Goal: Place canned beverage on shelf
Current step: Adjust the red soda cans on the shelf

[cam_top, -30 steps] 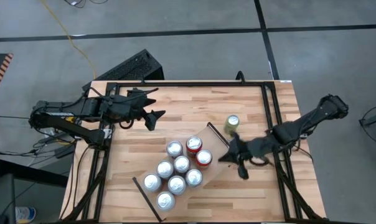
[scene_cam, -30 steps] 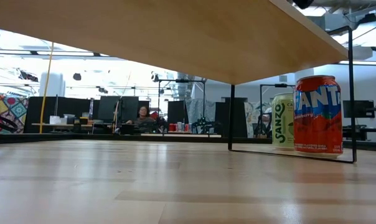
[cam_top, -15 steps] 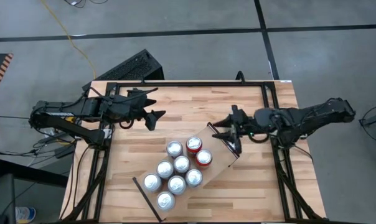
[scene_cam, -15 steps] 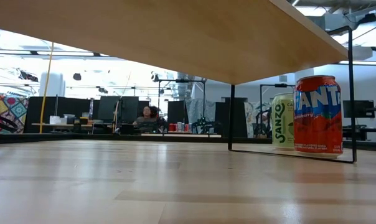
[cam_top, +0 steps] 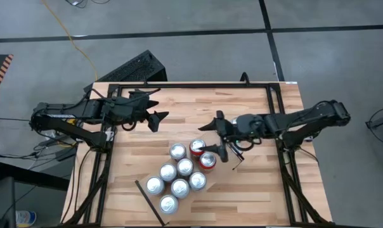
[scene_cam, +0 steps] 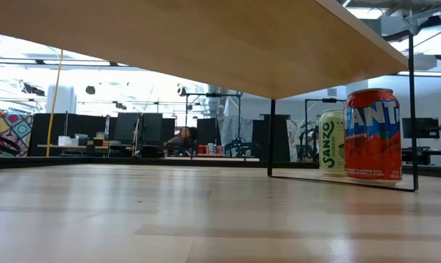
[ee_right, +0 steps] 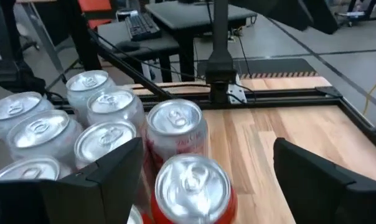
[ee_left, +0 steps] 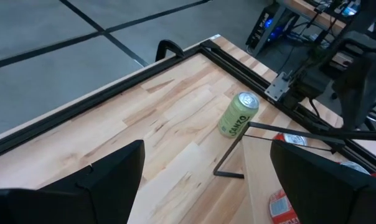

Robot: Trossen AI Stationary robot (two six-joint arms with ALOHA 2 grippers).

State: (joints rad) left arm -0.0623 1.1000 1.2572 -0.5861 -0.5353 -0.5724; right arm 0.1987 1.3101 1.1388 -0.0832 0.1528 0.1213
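Several cans stand upright on the shelf [cam_top: 218, 172], silver-topped ones [cam_top: 179, 188] and two red ones [cam_top: 196, 147] at its right end. My right gripper [cam_top: 212, 140] hovers open and nearly level over that end. In the right wrist view [ee_right: 216, 186] its fingers stand on either side of the nearest red can [ee_right: 191, 186] without touching it. A green Sanzo can [ee_left: 239, 115] stands on the tabletop beside the shelf's right end; the right arm hides it in the high view. My left gripper [cam_top: 155, 120] waits open above the table's far left.
The shelf is raised on thin black legs [scene_cam: 271, 137]. In the low view an orange Fanta can [scene_cam: 372, 135] and the Sanzo can [scene_cam: 331, 141] stand on the tabletop at its right. A black frame [cam_top: 191, 85] runs along the table's edges. A person sits in the room behind.
My right gripper has swung from the table's near right up and toward the far edge, then left over the shelf's right end, and has levelled out. Its fingers have gone from shut to wide open. The cans have kept their places.
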